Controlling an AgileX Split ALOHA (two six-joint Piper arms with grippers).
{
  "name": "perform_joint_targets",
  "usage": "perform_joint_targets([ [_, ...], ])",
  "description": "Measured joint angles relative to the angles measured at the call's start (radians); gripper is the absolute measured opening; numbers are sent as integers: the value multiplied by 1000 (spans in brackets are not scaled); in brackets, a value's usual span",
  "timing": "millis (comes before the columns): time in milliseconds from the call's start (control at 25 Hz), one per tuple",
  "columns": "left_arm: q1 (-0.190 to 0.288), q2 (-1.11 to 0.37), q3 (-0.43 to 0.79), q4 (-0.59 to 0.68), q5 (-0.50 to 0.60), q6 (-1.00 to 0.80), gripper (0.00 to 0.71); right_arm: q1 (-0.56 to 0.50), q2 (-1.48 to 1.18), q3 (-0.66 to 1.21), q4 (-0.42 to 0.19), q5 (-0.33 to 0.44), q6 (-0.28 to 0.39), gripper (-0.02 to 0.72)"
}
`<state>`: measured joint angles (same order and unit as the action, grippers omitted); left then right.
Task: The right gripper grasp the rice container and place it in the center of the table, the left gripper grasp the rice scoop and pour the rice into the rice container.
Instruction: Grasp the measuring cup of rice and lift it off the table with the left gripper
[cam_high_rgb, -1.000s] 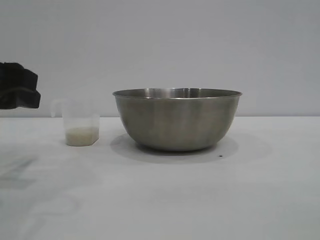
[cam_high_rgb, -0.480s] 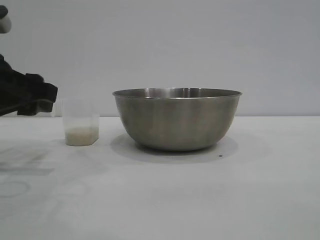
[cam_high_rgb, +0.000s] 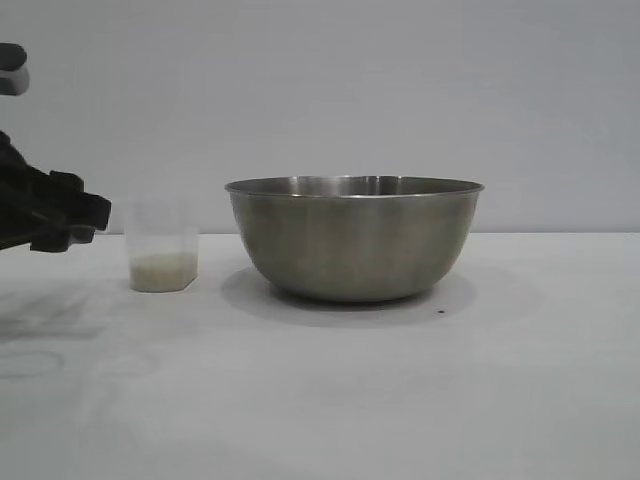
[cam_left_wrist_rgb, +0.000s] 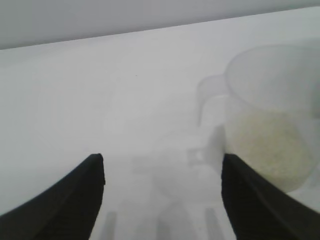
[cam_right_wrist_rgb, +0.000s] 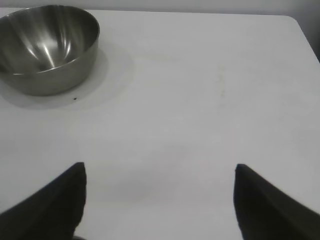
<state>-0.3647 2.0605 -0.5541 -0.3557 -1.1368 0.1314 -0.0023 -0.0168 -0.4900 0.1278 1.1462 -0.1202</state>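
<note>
My left claw (cam_high_rgb: 70, 222) hangs just beside the scoop (cam_high_rgb: 162, 247), fingers spread fairly wide and holding nothing. In its wrist view the scoop's loop handle faces the gap between the fingers, so I judge it is lined up for a handle-side grasp. The scoop stands upright on the tabletop (cam_high_rgb: 330, 390) with a shallow layer of rice (cam_high_rgb: 163, 270) inside. The bowl (cam_high_rgb: 354, 238) sits mid-tabletop, apparently already placed to receive the pour. My right claw (cam_right_wrist_rgb: 160, 200) is parked well apart, wide open and empty. The tabletop is matte white; the wall behind is plain grey.
</note>
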Motion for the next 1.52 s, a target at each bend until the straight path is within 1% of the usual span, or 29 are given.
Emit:
perform_joint_targets([
  [120,4,11,-20,5,0,0,436,0,0,0,0,0,0,566],
  [160,4,16,-22,6,0,0,363,0,0,0,0,0,0,566],
  [280,4,24,-33,6,0,0,209,0,0,0,0,0,0,566],
  [320,4,24,-33,8,0,0,169,0,0,0,0,0,0,566],
  [360,4,24,-35,10,0,0,150,0,0,0,0,0,0,566],
  [400,4,24,-35,19,0,0,165,0,0,0,0,0,0,566],
  [480,4,24,-35,54,0,0,165,0,0,0,0,0,0,566],
  [520,4,24,-35,65,0,0,217,0,0,0,0,0,0,566],
  [600,4,24,-35,77,0,2,271,0,0,0,0,0,0,566],
  [640,5,24,-35,77,0,2,257,0,0,0,0,0,0,566],
  [800,5,27,-47,79,0,14,257,0,0,0,0,0,0,566],
  [960,6,55,-83,82,0,31,257,0,0,0,0,0,0,566],
  [1000,6,64,-90,81,0,33,216,0,0,0,0,0,0,566],
  [1040,6,72,-99,82,0,35,211,0,0,0,0,0,0,566],
  [1520,6,114,-179,82,0,84,212,0,0,0,0,0,0,566],
])
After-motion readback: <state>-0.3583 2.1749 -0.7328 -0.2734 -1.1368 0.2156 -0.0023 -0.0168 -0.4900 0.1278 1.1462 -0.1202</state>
